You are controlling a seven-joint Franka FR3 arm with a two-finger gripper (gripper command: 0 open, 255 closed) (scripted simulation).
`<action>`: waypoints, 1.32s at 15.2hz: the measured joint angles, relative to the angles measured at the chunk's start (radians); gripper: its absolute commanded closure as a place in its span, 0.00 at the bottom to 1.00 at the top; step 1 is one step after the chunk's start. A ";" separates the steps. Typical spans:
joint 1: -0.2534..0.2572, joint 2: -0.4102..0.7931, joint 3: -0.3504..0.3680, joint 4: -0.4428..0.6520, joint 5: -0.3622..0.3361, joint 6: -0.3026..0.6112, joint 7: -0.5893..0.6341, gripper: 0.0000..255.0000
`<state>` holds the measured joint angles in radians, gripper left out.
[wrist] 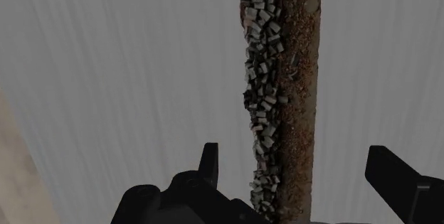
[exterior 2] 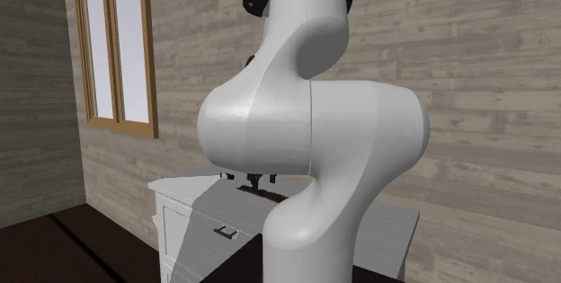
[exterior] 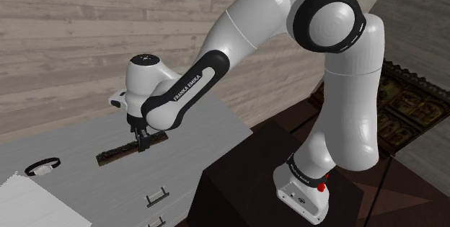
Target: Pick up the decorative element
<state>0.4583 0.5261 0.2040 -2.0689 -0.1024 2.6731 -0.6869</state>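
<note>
Grey counter at lower left bore a dark strip; jaws stood apart astride it; closing seemed next.

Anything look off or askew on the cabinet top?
Nothing stands out. The long brown strip lies flat on the grey cabinet top, with no break showing. The open gripper straddles it without touching; the strip sits slightly nearer one finger. The black ring lies flat, apart from it.
</note>
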 measured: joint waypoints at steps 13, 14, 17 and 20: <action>0.010 0.055 -0.013 0.013 -0.013 0.042 0.006 1.00; 0.010 0.056 -0.013 0.013 -0.013 0.042 0.006 1.00; 0.007 0.042 -0.010 0.010 -0.010 0.032 0.003 1.00; -0.001 0.010 -0.001 0.006 -0.002 0.004 -0.002 1.00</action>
<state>0.4578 0.5356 0.2027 -2.0628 -0.1045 2.6769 -0.6889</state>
